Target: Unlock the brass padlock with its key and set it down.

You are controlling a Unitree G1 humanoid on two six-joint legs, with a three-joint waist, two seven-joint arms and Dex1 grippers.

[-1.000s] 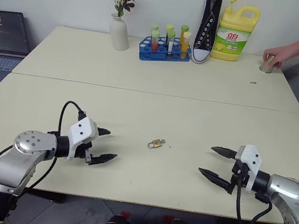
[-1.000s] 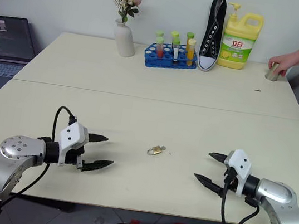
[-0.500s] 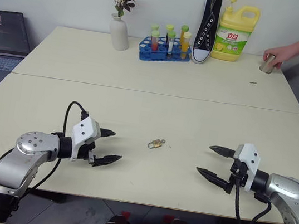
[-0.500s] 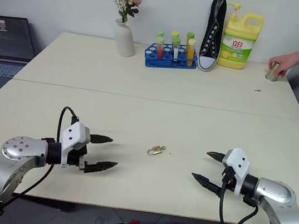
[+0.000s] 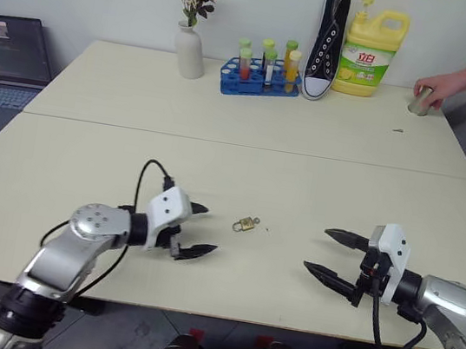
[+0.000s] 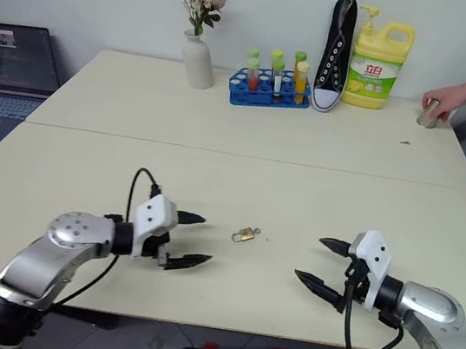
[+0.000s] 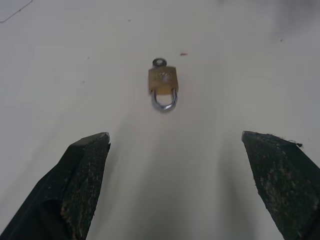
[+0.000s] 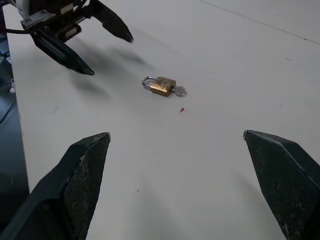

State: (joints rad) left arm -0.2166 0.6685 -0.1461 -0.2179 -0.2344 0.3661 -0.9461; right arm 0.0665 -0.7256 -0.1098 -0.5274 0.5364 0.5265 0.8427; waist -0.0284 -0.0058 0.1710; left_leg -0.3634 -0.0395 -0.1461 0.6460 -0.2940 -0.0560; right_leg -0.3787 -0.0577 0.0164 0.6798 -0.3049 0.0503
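The brass padlock point(image 5: 245, 224) lies flat on the cream table point(image 5: 249, 124), between my two grippers. Its silver shackle point(image 7: 164, 101) points toward my left gripper. The key point(image 7: 159, 62) sticks out of the body's opposite end, with its round head point(image 8: 180, 90) showing. My left gripper point(image 5: 211, 230) stands open just left of the padlock, a short gap away, its fingers aimed at it. My right gripper point(image 5: 316, 249) stands open farther off on the right, also facing the padlock. Nothing sits between either pair of fingers.
Along the far table stand a white vase of flowers point(image 5: 190, 50), a blue rack of tubes point(image 5: 260, 78), a black shoe point(image 5: 327, 39) and a yellow detergent bottle point(image 5: 370, 55). A person's hand point(image 5: 435, 84) holds a small can at the far right. A laptop point(image 5: 10, 49) sits at the left.
My left gripper has moved right, closer to the padlock, still open. The right gripper has hardly shifted. The padlock has stayed put.
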